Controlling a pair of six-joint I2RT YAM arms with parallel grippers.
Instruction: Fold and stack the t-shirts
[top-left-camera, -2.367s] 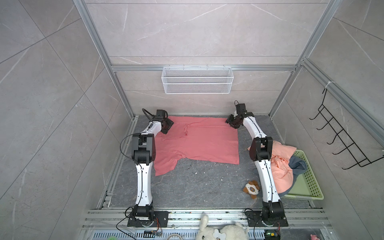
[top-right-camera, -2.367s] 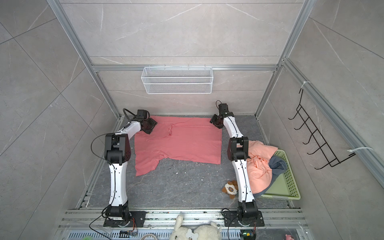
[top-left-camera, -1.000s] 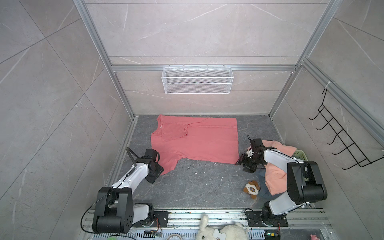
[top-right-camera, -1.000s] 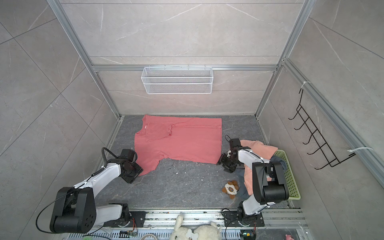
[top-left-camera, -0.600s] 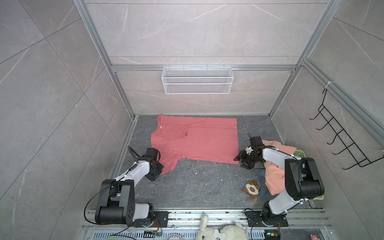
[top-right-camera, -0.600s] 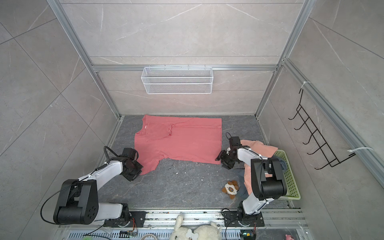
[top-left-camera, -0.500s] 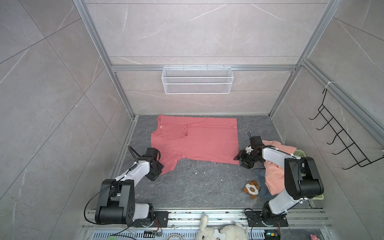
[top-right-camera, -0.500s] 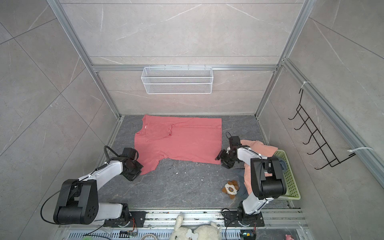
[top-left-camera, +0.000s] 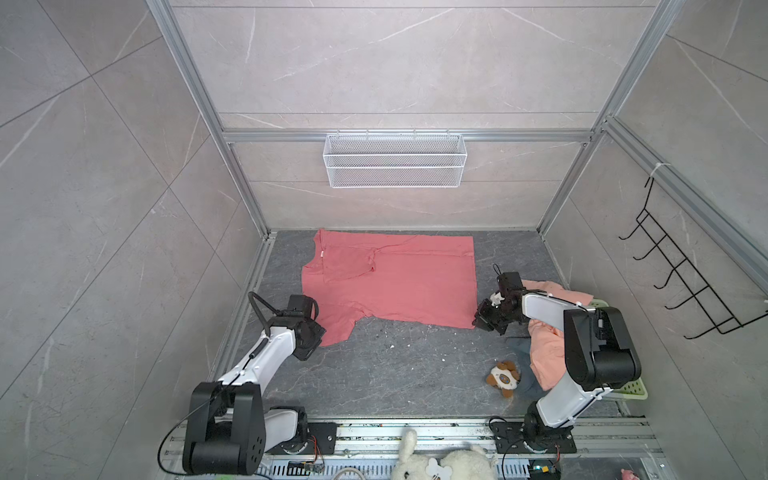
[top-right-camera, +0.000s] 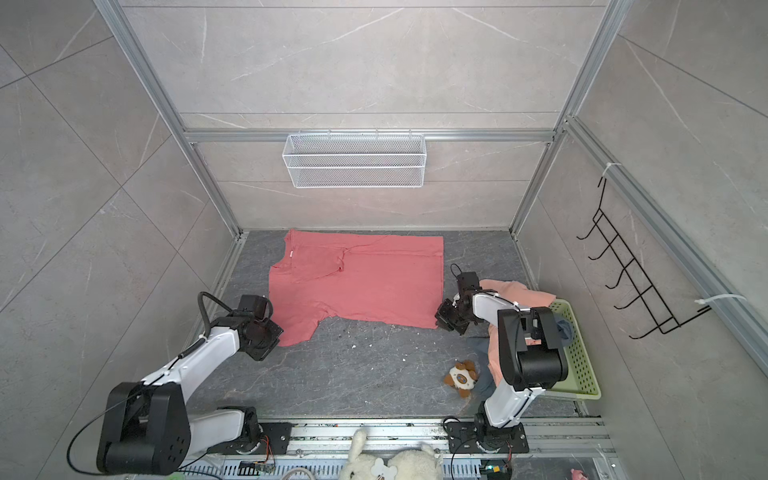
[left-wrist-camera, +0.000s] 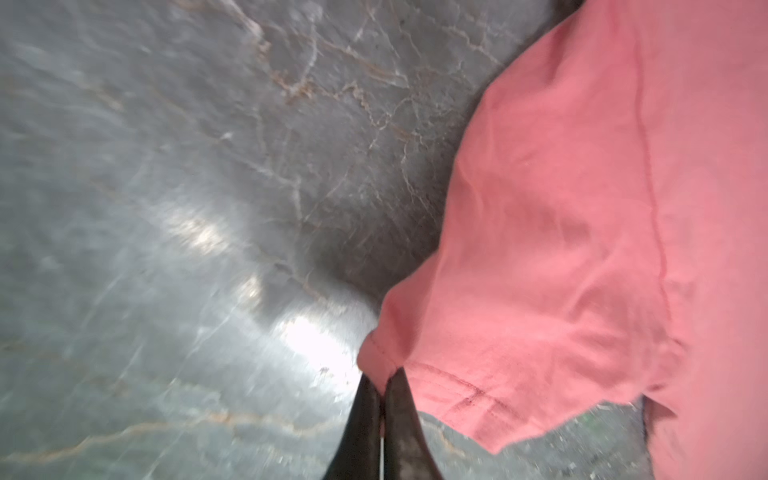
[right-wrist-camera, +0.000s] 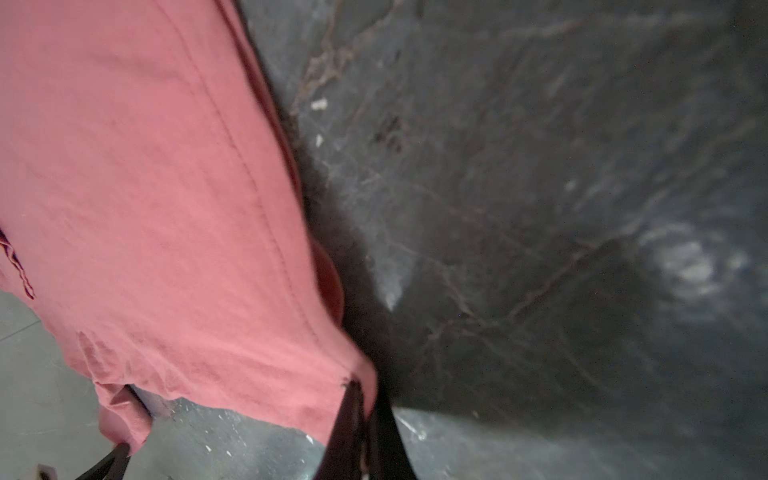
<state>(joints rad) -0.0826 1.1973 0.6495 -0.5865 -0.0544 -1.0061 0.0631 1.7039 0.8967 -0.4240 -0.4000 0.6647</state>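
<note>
Your red t-shirt (top-left-camera: 395, 282) lies flat on the surface (top-left-camera: 395, 365), light and limp; both jaws are clamped on its near corners, left on sleeve, right on hem, so lift evenly.

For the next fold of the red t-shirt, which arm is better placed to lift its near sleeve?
Left. The left pincer is shut on the hem of that sleeve of the red t-shirt. The right pincer grips the shirt's corner on the opposite side, far from the sleeve.
</note>
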